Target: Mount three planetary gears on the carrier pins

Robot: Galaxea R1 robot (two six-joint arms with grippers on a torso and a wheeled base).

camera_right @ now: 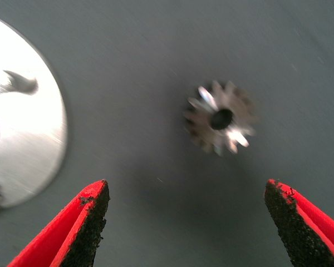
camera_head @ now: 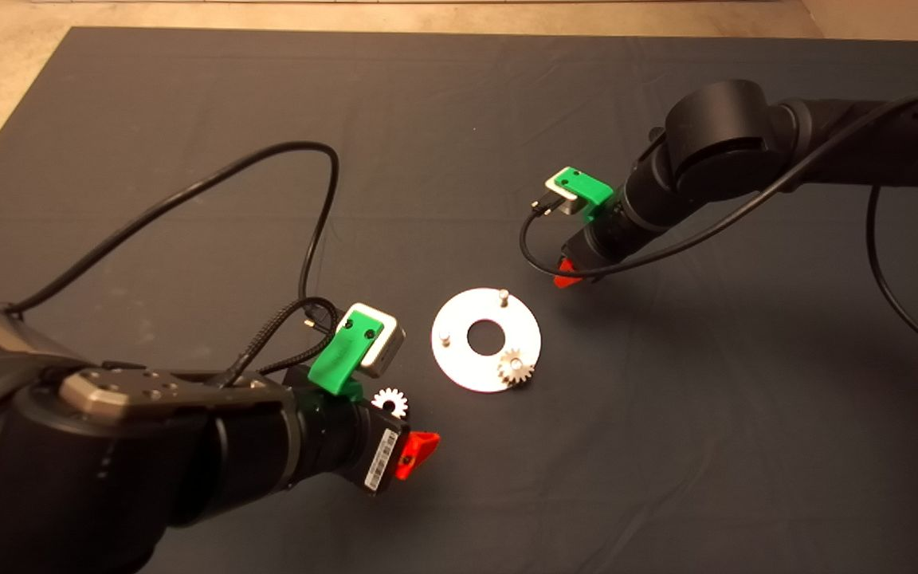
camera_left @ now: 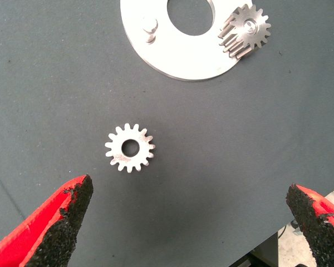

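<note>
Both hands hover spread wide, left hand (camera_left: pixel 189 222) above a loose gear (camera_left: pixel 129 147), right hand (camera_right: pixel 186 222) above another gear (camera_right: pixel 220 118); off-centre closing could skid either flat gear away.

1 gear (camera_head: pixel 515 367) on pin, 2 pins (camera_head: pixel 504 296) bare, 2 gears (camera_left: pixel 129 147) flat on mat

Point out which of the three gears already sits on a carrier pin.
The gear at the disc's near edge, a pin through its hole. The other two lie flat on the mat, one under each open gripper.
</note>
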